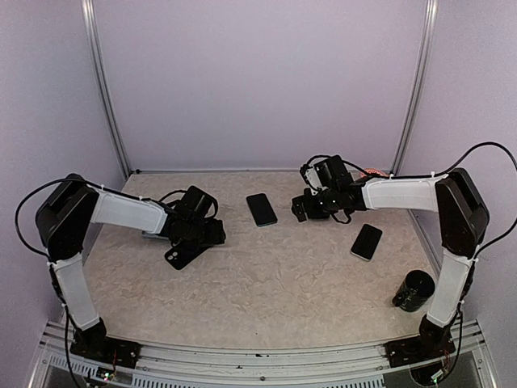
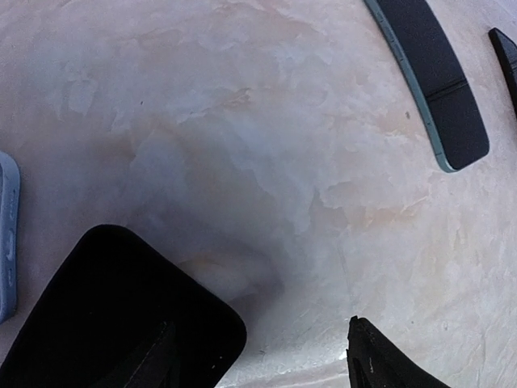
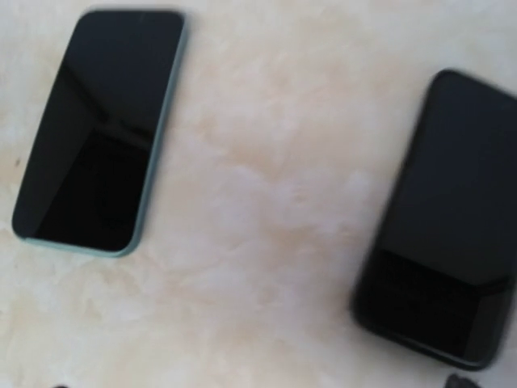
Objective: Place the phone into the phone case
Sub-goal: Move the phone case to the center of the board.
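Note:
The black phone case (image 1: 180,255) lies on the table at the left, camera cutouts showing. My left gripper (image 1: 202,241) hovers low at its upper end. In the left wrist view the case (image 2: 121,315) fills the lower left and lies behind the left finger, while a wide strip of bare table separates it from the right fingertip (image 2: 380,356), so the left gripper (image 2: 266,347) is open. A teal-edged phone (image 1: 261,208) (image 3: 97,129) lies mid-table, and a black phone (image 1: 367,241) (image 3: 452,218) sits further right. My right gripper (image 1: 303,210) hangs open between them, holding nothing.
A pale blue flat item (image 1: 152,235) (image 2: 6,242) lies under the left forearm, next to the case. A black cylinder (image 1: 414,291) stands near the right arm's base. White walls with metal posts enclose the table on three sides.

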Motion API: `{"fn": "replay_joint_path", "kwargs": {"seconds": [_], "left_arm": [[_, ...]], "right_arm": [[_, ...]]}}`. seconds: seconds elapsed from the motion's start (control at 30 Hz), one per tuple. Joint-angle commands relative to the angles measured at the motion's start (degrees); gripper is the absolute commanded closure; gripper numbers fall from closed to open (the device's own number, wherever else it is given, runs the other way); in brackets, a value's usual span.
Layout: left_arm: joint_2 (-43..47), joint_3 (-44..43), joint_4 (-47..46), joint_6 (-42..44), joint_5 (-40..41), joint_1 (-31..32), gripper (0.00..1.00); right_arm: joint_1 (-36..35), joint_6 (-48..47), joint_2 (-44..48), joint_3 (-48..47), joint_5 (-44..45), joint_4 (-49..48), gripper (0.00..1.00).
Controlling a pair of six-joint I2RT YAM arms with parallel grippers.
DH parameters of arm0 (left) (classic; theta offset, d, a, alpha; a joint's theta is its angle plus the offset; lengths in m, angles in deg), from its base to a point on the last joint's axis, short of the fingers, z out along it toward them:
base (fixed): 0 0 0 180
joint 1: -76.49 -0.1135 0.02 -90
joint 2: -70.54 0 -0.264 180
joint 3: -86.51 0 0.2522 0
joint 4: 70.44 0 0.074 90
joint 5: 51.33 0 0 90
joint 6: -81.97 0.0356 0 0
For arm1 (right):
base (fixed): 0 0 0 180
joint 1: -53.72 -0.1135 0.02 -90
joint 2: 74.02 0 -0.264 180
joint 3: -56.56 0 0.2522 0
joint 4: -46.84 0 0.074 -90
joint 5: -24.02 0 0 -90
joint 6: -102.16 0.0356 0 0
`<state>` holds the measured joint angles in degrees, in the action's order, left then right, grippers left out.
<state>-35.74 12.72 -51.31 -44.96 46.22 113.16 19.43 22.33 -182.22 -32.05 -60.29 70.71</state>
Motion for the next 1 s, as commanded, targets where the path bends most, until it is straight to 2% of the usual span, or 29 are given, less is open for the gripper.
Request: {"fn": "replay_joint_path", "kwargs": {"seconds": [0.0,0.1,0.13,0.2,0.43,0.53,0.63,0.73,0.97], "left_arm": [[-2.00,-2.78,7.68,-3.21,1.67,-0.25,0.31],[-3.59,-5.33,10.71,-3.82,2.00,-0.36,0.31],[-4.51,-6.25,11.55,-3.88,2.03,-0.37,0.34],[-5.70,-8.00,12.60,-3.95,1.84,-0.37,0.44],[-7.85,-10.03,13.38,-4.09,0.86,-0.38,0.64],[-8.06,-9.50,13.31,-4.19,0.77,-0.37,0.80],[-8.15,-8.70,12.74,-4.32,0.10,-0.29,0.91],[-8.03,-8.19,12.27,-4.30,-0.53,0.17,0.97],[-6.48,-8.42,12.37,-3.83,-0.73,2.80,0.99]], "right_arm": [[0.62,0.77,4.14,2.73,1.03,-2.82,0.00],[0.68,0.89,5.74,4.00,1.25,-3.44,0.00],[0.65,0.92,6.13,4.47,1.21,-3.65,0.00],[0.72,0.99,6.78,5.14,1.12,-3.98,0.00],[0.90,0.79,8.71,7.13,1.17,-4.58,0.00],[1.04,0.73,9.23,7.58,0.94,-4.83,0.00],[1.15,0.58,9.33,7.56,0.69,-4.86,0.00],[1.23,0.71,9.12,7.24,0.27,-4.93,0.00],[1.24,0.77,8.84,6.46,-0.16,-4.65,0.00]]}}
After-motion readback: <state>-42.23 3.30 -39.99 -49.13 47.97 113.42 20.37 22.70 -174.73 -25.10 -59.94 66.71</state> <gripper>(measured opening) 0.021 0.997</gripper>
